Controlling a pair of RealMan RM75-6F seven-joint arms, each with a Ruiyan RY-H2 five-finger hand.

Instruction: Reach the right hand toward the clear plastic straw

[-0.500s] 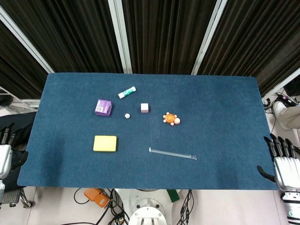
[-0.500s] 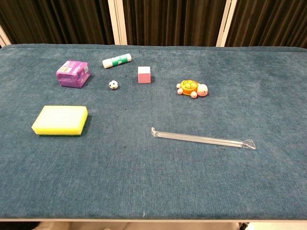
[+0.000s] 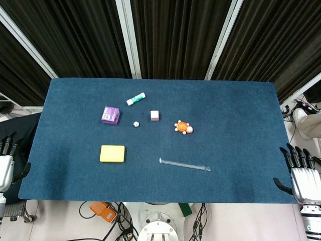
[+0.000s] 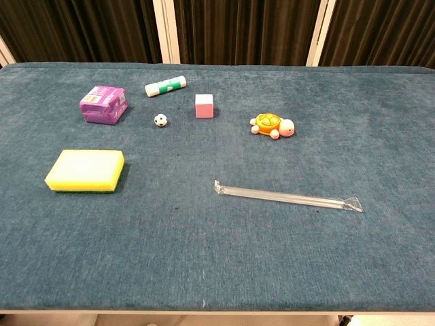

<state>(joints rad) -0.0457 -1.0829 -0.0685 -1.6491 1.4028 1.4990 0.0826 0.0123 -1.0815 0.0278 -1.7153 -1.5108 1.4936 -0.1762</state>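
The clear plastic straw (image 3: 184, 164) lies flat on the blue table, near the front edge and right of centre; in the chest view the straw (image 4: 287, 196) runs left to right. My right hand (image 3: 302, 172) hangs beside the table's right front corner, fingers apart, holding nothing, far to the right of the straw. My left hand (image 3: 5, 161) is off the table's left front corner, fingers apart and empty. Neither hand shows in the chest view.
A yellow sponge (image 3: 112, 153) sits at the front left. Behind the straw lie an orange turtle toy (image 3: 183, 127), a pink cube (image 3: 154, 115), a small ball (image 3: 135, 124), a purple box (image 3: 110, 115) and a glue stick (image 3: 135, 99).
My right hand has stayed almost still beside the table's right edge. The left hand has stayed almost still as well. The straw has not moved.
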